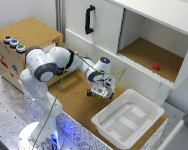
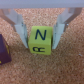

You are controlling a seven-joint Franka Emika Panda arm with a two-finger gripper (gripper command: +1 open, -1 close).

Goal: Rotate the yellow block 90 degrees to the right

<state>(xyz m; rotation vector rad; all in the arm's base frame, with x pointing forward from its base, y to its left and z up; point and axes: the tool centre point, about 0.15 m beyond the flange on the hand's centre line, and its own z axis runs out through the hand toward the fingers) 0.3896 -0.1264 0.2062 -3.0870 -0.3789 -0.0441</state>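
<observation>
The cork desk [image 1: 74, 102] carries the white tray [image 1: 128, 119]. Near the tray's rim, the tool [image 2: 41, 39] stands low over the desk, its fingers [image 2: 22, 34] closing around the lettered yellow block [image 2: 40, 41].

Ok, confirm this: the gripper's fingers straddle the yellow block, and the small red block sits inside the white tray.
One part is wrong. The exterior view shows the red block in the open cabinet compartment, not in the white tray. The gripper's fingers do straddle the yellow block, as the wrist view shows.
</observation>
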